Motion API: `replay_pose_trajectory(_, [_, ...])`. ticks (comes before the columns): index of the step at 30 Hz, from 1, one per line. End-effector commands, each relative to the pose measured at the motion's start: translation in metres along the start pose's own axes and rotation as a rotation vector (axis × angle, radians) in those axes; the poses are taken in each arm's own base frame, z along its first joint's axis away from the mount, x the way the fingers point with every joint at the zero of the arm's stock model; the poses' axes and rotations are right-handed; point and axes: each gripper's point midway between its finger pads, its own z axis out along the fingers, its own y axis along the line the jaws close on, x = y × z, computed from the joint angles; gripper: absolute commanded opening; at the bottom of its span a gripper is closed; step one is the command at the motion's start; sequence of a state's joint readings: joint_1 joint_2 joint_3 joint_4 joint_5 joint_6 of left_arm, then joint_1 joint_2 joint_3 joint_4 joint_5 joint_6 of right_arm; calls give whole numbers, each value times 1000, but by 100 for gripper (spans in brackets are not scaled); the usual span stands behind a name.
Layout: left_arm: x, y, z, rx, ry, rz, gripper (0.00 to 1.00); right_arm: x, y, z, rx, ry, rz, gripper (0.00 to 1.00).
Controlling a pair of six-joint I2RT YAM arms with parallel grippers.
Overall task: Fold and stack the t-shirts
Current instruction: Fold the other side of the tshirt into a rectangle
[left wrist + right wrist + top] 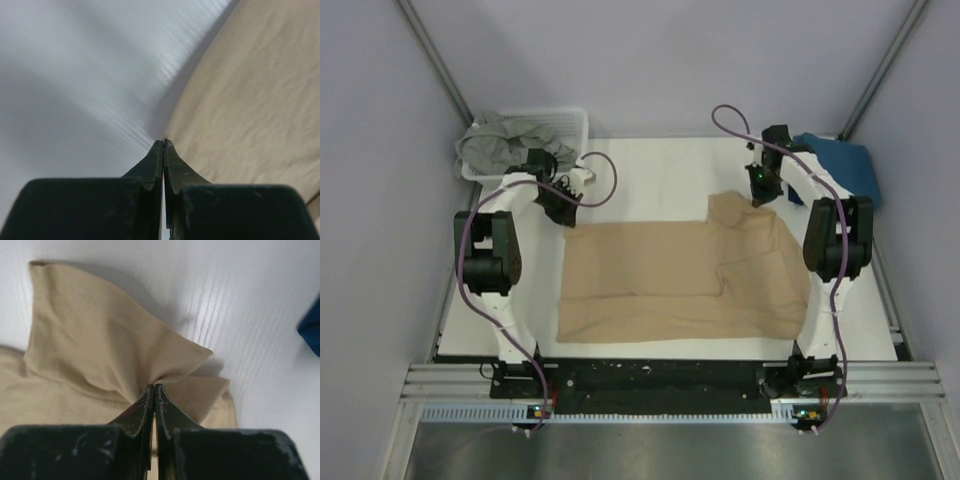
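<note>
Pinching a puckered peak of soft tan t-shirt (100,340) with right gripper (154,386), clamped tight. Same closed pinch on left gripper (164,142) at the cloth's edge; can't tell if holding.

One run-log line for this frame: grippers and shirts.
left gripper shut at tan t-shirt far-left corner | right gripper shut on its bunched far-right cloth | grey-green t-shirt in basket | teal-blue t-shirt far right

I am working in a robotics lab test cell. Indicators: plain grey partition walls (650,60) enclosing a white table (650,165); bare metal corner struts (433,50); an aluminium rail (670,380) along the near edge carrying the left arm (490,255) and right arm (835,240); exposed purple cables (724,118) on both.
</note>
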State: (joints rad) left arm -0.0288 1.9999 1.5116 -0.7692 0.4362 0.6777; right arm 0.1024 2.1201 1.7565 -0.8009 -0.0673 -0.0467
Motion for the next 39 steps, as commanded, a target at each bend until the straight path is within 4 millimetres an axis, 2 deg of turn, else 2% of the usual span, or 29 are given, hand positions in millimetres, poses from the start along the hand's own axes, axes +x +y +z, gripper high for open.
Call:
replay_pose_trajectory(1, [-26, -10, -41, -32, -100, 112, 0, -11, 8, -66, 5, -131, -60, 0])
replay_pose_trajectory(5, [-25, -24, -53, -5, -107, 127, 0, 16, 9, -80, 10, -108, -66, 0])
replay_pose_trajectory(10, [-5, -43, -61, 27, -73, 162, 0, 55, 11, -94, -3, -18, -84, 0])
replay_pose_trajectory(12, [6, -49, -63, 31, -48, 185, 0, 76, 1, -99, 52, 51, -96, 0])
replay_pose_trajectory(15, [26, -60, -63, 57, 1, 199, 0, 110, -33, -104, 249, 178, -110, 0])
replay_pose_trajectory(16, [32, -63, -62, 67, 14, 192, 0, 117, -39, -105, 285, 205, -101, 0])
replay_pose_trajectory(21, [53, -86, -59, 154, 51, 182, 0, 156, -39, -105, 301, 368, -67, 0])
replay_pose_trajectory(25, [68, -92, -55, 176, 81, 191, 0, 188, -40, -107, 327, 474, -43, 0])
replay_pose_trajectory(27, [70, -91, -54, 176, 92, 199, 0, 192, -36, -107, 313, 478, -28, 0])
replay_pose_trajectory(31, [60, -83, -59, 136, 77, 211, 0, 189, -36, -119, 327, 465, 7, 0])
replay_pose_trajectory(35, [54, -82, -66, 122, 54, 245, 0, 190, -31, -127, 307, 459, 16, 0])
replay_pose_trajectory(39, [67, -85, -58, 143, 93, 227, 0, 194, -19, -120, 236, 476, 28, 0])
